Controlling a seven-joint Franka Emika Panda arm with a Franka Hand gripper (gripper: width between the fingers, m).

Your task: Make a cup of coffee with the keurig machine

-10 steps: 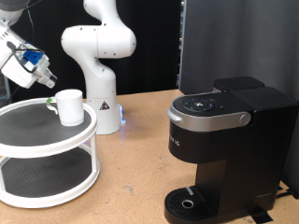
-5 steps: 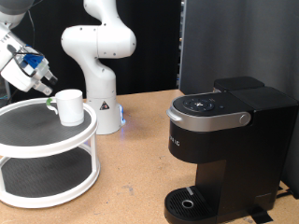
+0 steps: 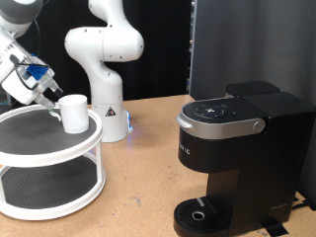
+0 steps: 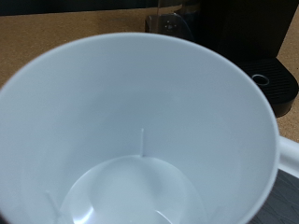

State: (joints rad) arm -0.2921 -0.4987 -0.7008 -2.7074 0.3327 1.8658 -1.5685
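The white cup [image 3: 74, 112] stands upright on the top tier of a round white stand [image 3: 30, 148] at the exterior view's left. My gripper [image 3: 48, 99] hangs tilted just to the cup's left, its fingertips at the rim. In the wrist view the cup's empty inside [image 4: 131, 140] fills almost the whole picture and my fingers do not show. The black keurig machine [image 3: 237, 148] stands at the exterior view's right with its lid down and its round drip tray [image 3: 202, 214] bare. It also shows behind the cup in the wrist view [image 4: 243, 28].
A second white robot arm [image 3: 104, 69] stands behind the stand on the brown table [image 3: 148, 168]. A grey panel [image 3: 247, 44] rises behind the keurig. The stand's lower tier [image 3: 39, 188] holds nothing I can see.
My gripper has come down, closer to the cup's rim. The cup and the keurig have not moved.
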